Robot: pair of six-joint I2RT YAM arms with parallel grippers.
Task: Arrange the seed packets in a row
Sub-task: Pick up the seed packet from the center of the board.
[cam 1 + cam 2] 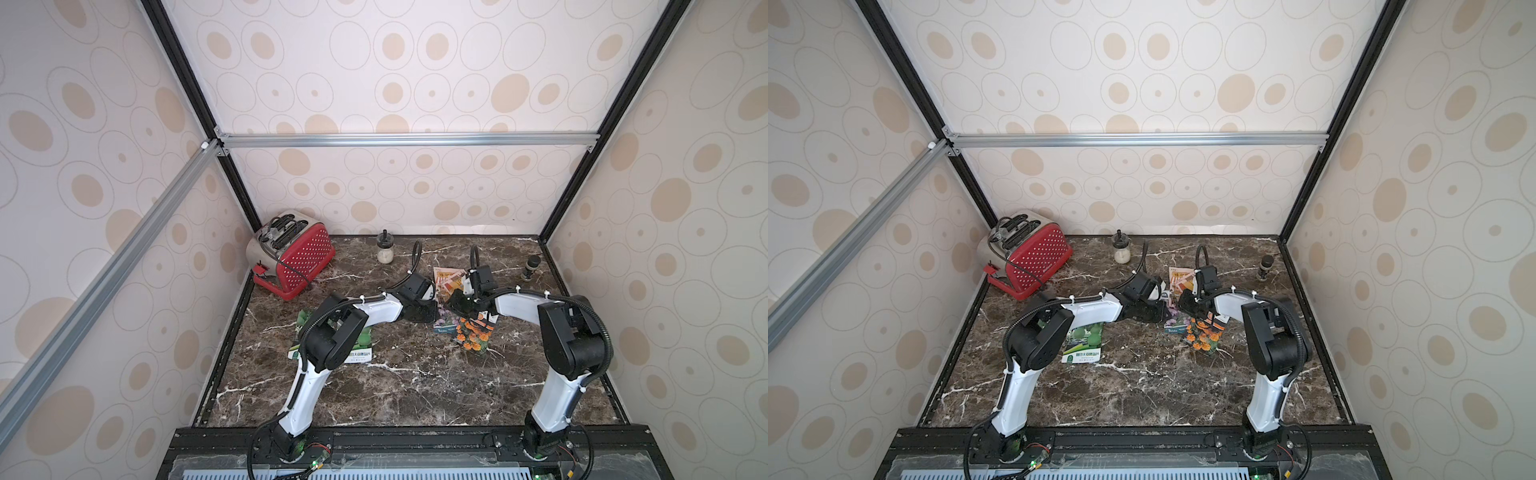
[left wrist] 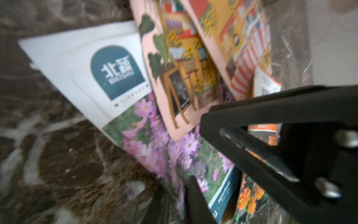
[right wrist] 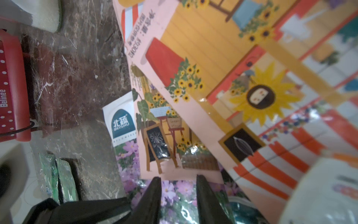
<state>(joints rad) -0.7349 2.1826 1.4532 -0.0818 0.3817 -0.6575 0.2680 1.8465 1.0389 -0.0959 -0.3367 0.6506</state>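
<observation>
The dark marble table is carrying everything. The left arm and the right arm are both reaching inward over it, their ends nearly meeting behind the table's middle. The red toaster is sitting in the far left corner.

The seed packets are lying in two groups. The green gourd packets are lying on the left side, partly hidden under the left arm's elbow in both top views and well apart from the rest; the others are overlapping in a loose pile between the two grippers. In that pile the purple flower packet is lying lowest, its white logo end showing. Two peach shop-front packets are lying across it, one overlapping the other. The marigold packet is sticking out on the near side, touching the purple flower packet.

The left gripper is clenching on the purple flower packet, its fingers standing almost together with the packet's edge between them. The right gripper is hanging part shut, jaws still a little apart; its tips are sitting just beside the edge of a peach packet, over the purple flowers.

The small glass jar is standing at the back, between toaster and pile; the dark bottle is standing near the back right, apart from the packets.
</observation>
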